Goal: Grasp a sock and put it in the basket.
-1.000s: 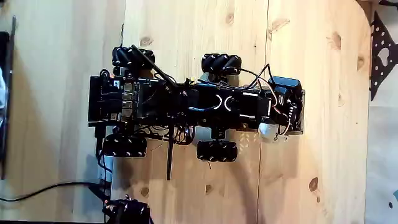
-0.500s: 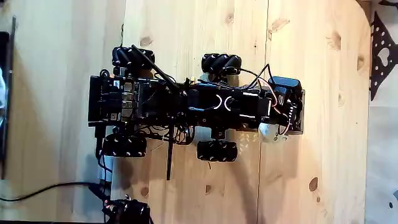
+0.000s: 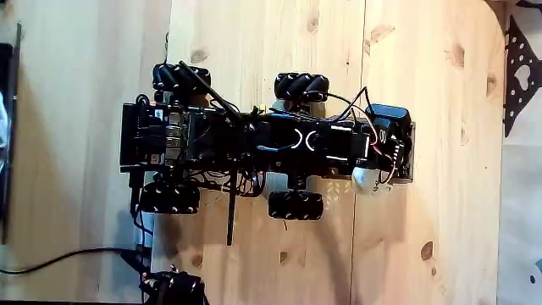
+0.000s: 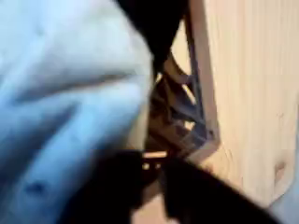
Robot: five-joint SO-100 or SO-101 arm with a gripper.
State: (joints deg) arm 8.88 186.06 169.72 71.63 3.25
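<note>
So from above, the biggest thing is the table (image 3: 279,51), light pine boards with knots, taking up most of the fixed view. On top of it sits a wheeled robot base (image 3: 212,140), black and stuffed with wires, lying lengthwise left to right. It's got chunky roller wheels (image 3: 301,85) sticking out above and below the body. The arm (image 3: 318,140) is folded flat along the top of the base and stretched out toward the right, so the whole thing reads as one long dark bar from up there.

At the right end of the arm is the basket (image 3: 408,161), a brown bin with lattice walls, and the arm's tip hangs right over it. A little whitish bit of the sock (image 3: 364,176) pokes out at the lower edge of the arm's tip, just beside the basket wall. Off at the right edge of the table there's a flat black sheet (image 3: 517,76) with heart-shaped holes, well apart from the robot. A black cable (image 3: 59,257) snakes in at the lower left.

The wrist view is super close and blurry. The sock (image 4: 65,103) fills the left side, pale blue-white fabric, right up against the lens. Behind it you can see the basket's (image 4: 192,112) lattice wall and corner, with bare wood to the right. The gripper (image 4: 154,182) is a dark blur along the bottom; whether it's pinched on the sock or not, honestly I can't tell for sure.
</note>
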